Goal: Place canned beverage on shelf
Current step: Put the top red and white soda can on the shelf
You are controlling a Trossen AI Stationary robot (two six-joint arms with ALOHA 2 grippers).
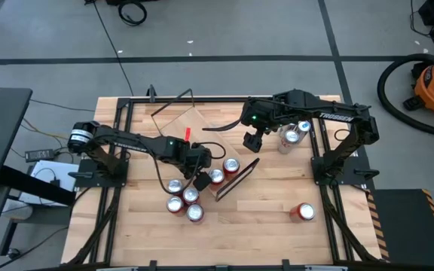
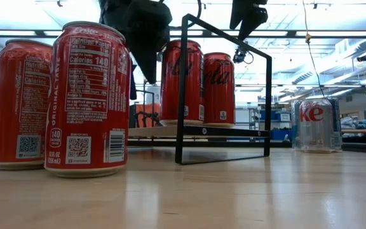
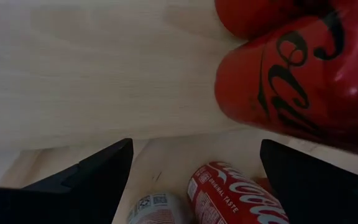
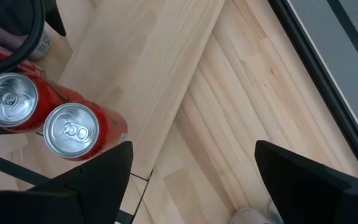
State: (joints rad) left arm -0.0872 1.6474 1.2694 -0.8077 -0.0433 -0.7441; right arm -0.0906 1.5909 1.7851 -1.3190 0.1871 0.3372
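— Left gripper [image 1: 202, 179] is hanging over the near end of the shelf [image 1: 194, 132], its fingers [image 3: 98, 180] spread apart and holding nothing. What is crowding it?

— Two red cans [image 1: 224, 170] are already standing on the plank just beside it, and one is filling much of the left wrist view. A cluster of three red cans [image 1: 184, 199] and one silver can is sitting on the table [image 1: 262, 226] right below the gripper, touching one another.

— And the other arm?

— Right gripper [image 1: 252, 141] is hovering past the shelf's side edge, also open and empty. Two silver cans [image 1: 296, 132] are standing just beside it, toward the table's right edge.

— Anything else lying about?

— One more red can [image 1: 302, 212] is standing alone, well apart, near the front right. The shelf itself is lying diagonally across the table's middle, its black wire frame [image 2: 224, 89] rising at the end where the two cans are standing.
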